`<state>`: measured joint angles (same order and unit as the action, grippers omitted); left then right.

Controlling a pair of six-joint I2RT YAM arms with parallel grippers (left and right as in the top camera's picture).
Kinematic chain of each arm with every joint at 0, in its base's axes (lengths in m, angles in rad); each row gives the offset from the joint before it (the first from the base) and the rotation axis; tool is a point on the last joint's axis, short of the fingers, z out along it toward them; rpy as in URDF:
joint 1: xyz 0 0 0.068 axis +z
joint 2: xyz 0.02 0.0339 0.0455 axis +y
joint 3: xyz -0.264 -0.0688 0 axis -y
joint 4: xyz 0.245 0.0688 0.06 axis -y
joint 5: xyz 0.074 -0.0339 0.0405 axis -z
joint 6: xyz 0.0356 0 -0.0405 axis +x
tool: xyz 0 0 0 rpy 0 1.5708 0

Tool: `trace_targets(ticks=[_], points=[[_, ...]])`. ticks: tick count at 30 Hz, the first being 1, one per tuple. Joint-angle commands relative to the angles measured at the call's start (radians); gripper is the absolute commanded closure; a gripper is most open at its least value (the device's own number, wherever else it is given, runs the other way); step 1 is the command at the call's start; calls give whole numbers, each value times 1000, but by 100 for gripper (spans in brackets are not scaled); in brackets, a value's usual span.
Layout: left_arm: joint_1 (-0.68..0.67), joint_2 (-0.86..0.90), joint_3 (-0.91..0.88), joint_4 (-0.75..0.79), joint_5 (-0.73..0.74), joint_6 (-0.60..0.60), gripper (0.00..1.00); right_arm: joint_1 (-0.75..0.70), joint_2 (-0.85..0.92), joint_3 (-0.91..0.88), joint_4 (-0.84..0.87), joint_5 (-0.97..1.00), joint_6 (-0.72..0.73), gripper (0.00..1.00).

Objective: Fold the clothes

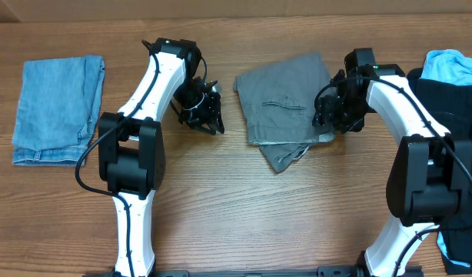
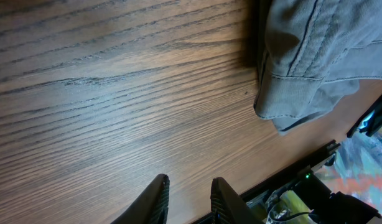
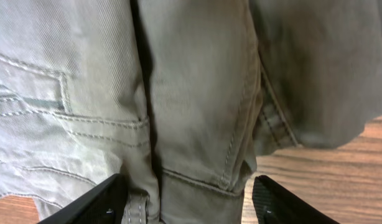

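While grey shorts [image 1: 286,108] lie part-folded mid-surface [image 1: 244,208], left hand [image 1: 207,123] sits at their 9 o'clock, fingers slightly apart, empty. Right hand [image 1: 330,111] at 3 o'clock edge, fingers wide, straddling fabric, unclamped. Step, judged: between folds. Next: pinch edge, fold across.

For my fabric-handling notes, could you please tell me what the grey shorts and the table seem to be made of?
The grey shorts look like matte woven cotton twill: fine diagonal ribs and stitched seams show. The table looks like wood or wood-look laminate, with a slight sheen over brown grain lines; which is unclear.
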<state>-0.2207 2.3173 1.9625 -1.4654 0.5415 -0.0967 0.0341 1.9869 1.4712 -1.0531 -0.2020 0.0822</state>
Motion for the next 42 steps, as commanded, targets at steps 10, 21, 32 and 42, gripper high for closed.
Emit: trace_targets(ticks=[10,21,32,42], points=[[0,-6,-5,4,-25,15,73,-1,-29,-6,-18,-72,23,91],[18,-6,-5,-2,-36,15,74,-3,-93,174,-119,-73,23,96],[57,-6,-5,-10,-28,16,75,-2,-96,164,-71,-69,23,96],[57,-6,-5,-32,76,53,78,-68,-97,184,-3,-62,19,96]])
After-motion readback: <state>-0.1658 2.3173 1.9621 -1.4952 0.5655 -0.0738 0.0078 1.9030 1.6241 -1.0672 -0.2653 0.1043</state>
